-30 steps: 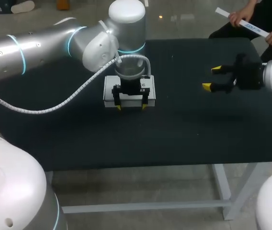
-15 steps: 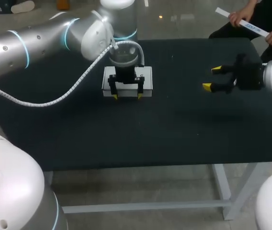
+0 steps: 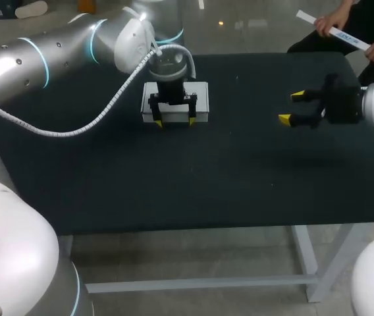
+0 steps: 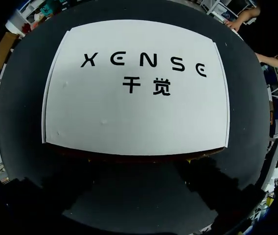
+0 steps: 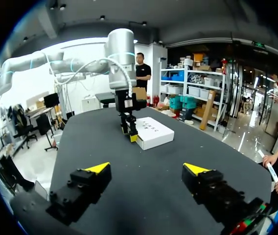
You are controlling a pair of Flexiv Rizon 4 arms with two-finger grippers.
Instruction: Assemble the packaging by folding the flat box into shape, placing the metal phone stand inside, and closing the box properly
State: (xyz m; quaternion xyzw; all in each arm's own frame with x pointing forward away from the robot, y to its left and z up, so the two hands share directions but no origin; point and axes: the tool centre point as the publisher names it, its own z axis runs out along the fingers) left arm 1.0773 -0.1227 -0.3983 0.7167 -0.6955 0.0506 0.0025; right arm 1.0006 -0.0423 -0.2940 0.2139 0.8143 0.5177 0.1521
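White box (image 4: 134, 112), black table (image 3: 240, 178)
The box carries black lettering; the table is plain; the silver left arm (image 3: 49, 56) bears cyan rings (right pincer (image 3: 291, 107) black, tipped yellow).

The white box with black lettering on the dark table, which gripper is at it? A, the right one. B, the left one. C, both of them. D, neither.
B: the left gripper hangs over the near edge of the white box, while the right gripper is open and well off to the side, apart from it.
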